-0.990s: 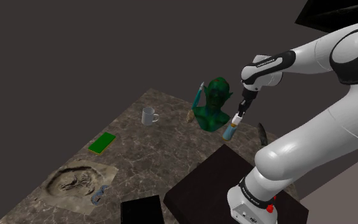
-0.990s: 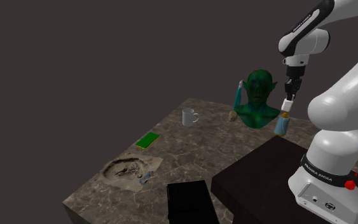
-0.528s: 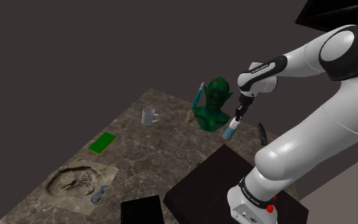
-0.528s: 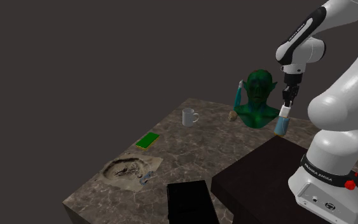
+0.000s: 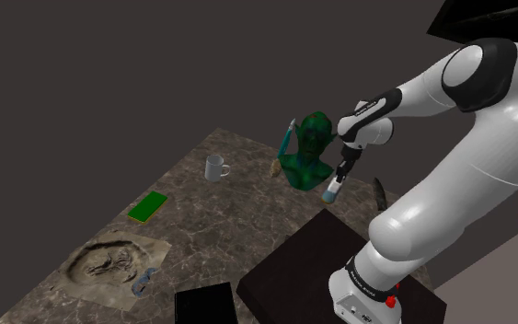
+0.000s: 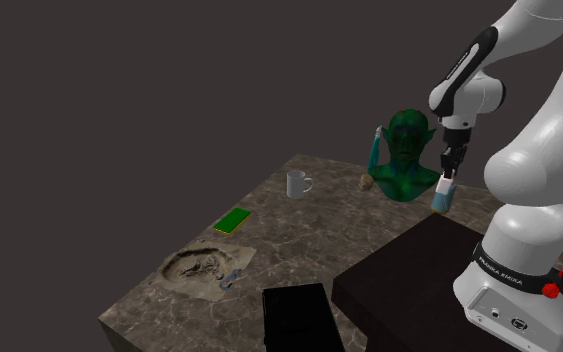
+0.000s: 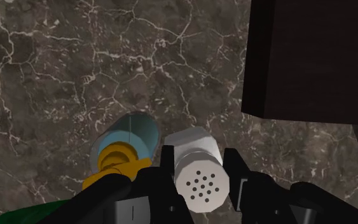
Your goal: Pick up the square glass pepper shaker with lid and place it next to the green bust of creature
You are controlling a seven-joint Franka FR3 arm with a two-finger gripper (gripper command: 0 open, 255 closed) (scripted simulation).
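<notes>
My gripper (image 7: 198, 160) is shut on the pepper shaker (image 7: 196, 172), a pale square body with a white perforated lid clasped between the fingers. In the shoulder view the gripper (image 5: 340, 172) hangs low over the marble table (image 5: 220, 221), just right of the green creature bust (image 5: 307, 152). The second exterior view has the gripper (image 6: 447, 170) and the shaker (image 6: 445, 186) right of the bust (image 6: 406, 160). A light blue bottle (image 7: 125, 137) with a yellow-orange top stands close beside the shaker. I cannot tell whether the shaker touches the table.
A white mug (image 5: 215, 167), a green flat card (image 5: 147, 207) and a stone relief (image 5: 109, 262) lie further along the table. A teal tool (image 5: 288, 138) leans behind the bust. The dark stand box (image 5: 321, 267) is close to the gripper, its corner (image 7: 311, 57) near the shaker.
The gripper has come down and slightly toward the bust, carrying the shaker with it. Nothing else on the table has moved.
</notes>
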